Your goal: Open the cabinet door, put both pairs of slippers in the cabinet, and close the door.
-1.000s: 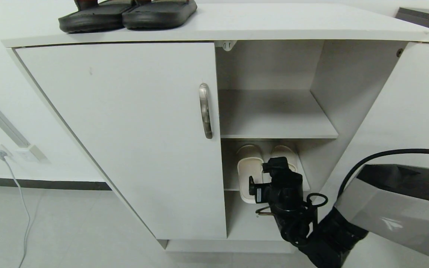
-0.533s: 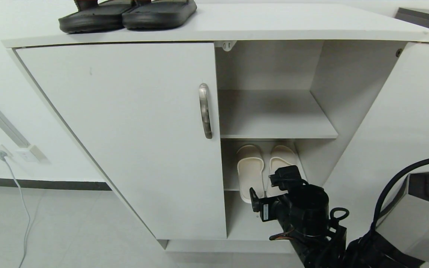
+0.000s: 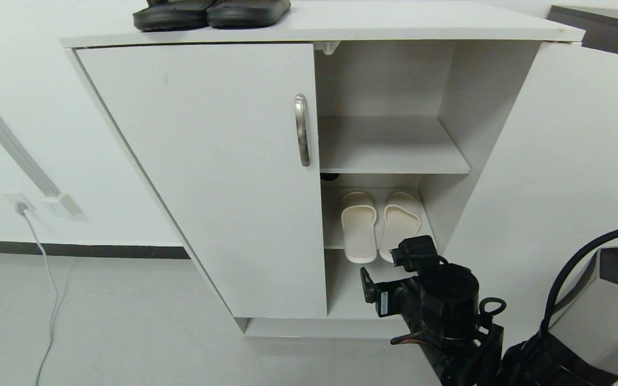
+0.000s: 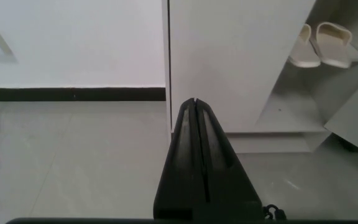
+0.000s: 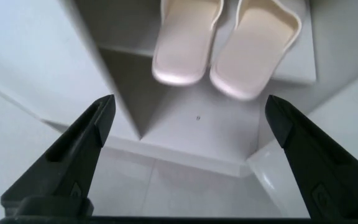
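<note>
At lower centre of the head view our right gripper (image 5: 190, 106) hung wide open and empty before the white slippers (image 3: 379, 225) on a lower shelf of the cabinet (image 3: 395, 21), our left gripper (image 4: 195, 109) pressed closed, and we judged the black slippers (image 3: 212, 13), upper left on the cabinet top, needed grasping next.

The right gripper (image 5: 190, 107) has backed away from the pale slippers (image 3: 359, 224). A second ago it covered their heels in the head view; now it sits lower, at bottom right of centre, and both slippers are mostly uncovered. The head camera has also pulled back, so the cabinet (image 3: 207, 161) sits higher in frame.
</note>
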Robot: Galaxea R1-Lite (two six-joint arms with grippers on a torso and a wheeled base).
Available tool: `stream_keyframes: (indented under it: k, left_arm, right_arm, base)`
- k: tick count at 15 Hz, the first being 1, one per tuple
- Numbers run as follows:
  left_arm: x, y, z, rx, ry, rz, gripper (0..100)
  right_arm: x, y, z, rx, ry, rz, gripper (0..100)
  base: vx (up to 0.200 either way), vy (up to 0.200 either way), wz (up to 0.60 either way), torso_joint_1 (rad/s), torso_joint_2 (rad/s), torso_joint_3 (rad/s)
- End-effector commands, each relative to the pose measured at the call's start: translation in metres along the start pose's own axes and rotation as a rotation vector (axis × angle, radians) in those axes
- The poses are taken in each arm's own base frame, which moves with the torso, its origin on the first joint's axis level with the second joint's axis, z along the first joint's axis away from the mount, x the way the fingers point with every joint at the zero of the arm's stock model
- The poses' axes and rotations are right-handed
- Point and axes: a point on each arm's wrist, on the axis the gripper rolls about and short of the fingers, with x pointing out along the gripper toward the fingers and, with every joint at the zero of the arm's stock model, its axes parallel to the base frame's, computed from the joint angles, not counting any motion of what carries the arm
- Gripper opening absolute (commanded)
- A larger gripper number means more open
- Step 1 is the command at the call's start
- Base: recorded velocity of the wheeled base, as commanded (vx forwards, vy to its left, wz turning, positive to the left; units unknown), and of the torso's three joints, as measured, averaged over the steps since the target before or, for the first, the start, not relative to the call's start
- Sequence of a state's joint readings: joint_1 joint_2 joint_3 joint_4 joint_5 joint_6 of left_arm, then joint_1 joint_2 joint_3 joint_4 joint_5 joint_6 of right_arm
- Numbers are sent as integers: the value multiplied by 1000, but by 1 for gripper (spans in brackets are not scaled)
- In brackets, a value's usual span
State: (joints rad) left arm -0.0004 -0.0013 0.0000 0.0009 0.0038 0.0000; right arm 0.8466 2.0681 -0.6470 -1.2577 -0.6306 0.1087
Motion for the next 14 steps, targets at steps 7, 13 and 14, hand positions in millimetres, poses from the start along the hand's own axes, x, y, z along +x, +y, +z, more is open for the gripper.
stream_keyframes:
  k: [7,13,14]
  left_arm:
    - [0,0,0,2,2,-2,0]
    - [0,0,0,2,2,-2,0]
    - [0,0,0,2,2,-2,0]
  right_arm:
    - [-4,-5,11,24,-38,-3,100]
    - [-7,-6,17,36,-54,0,100]
    - [-7,-6,17,34,-51,-2,100]
  base:
    - [0,0,0,0,0,0]
    - [0,0,0,0,3,158]
    - [0,0,0,7,2,212]
